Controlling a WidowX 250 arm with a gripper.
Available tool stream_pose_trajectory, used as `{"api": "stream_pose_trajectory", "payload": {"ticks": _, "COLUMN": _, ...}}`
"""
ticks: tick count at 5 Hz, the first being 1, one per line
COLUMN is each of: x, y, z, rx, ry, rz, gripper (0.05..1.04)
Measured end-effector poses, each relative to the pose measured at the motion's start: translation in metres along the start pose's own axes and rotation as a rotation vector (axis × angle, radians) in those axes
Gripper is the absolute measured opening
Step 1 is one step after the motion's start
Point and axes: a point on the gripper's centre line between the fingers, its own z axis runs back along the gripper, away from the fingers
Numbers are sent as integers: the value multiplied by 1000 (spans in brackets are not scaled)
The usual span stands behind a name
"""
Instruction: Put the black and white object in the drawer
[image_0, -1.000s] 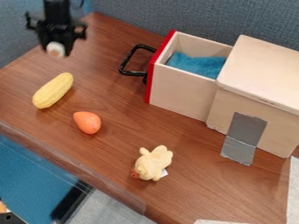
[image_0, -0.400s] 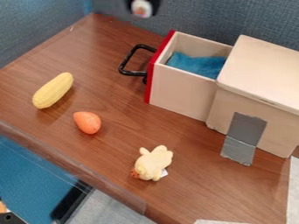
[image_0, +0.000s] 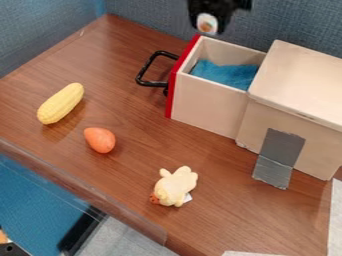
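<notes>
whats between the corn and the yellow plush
An orange toy lies between them in the camera view, nearer the corn than the plush.

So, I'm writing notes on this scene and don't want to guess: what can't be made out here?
- Held object: camera view, too small to identify; the gripper covers part of it.
- Drawer: camera view, its floor is hidden by the blue cloth and near wall.
- Plush toy: camera view, its underside is hidden by its own body.
- Dark item, lower left: camera view, cut off by the edge.
</notes>
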Motion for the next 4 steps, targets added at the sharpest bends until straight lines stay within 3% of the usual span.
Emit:
{"api": "stream_pose_trajectory", "payload": {"ticks": 1, "x": -7, "y": -9, "z": -24, "rx": 21, "ry": 42, "rz": -44, "gripper": 513}}
{"api": "stream_pose_trajectory", "payload": {"ticks": 2, "x": -9, "y": -14, "z": -28, "rx": 8, "ry": 52, "rz": -56, "gripper": 565}}
{"api": "stream_pose_trajectory", "payload": {"ticks": 3, "x": -10, "y": -18, "z": -28, "rx": -18, "ry": 58, "rz": -65, "gripper": 869}}
{"api": "stream_pose_trajectory", "payload": {"ticks": 4, "x": -12, "y": -18, "z": -28, "rx": -16, "ry": 67, "rz": -61, "gripper": 1013}}
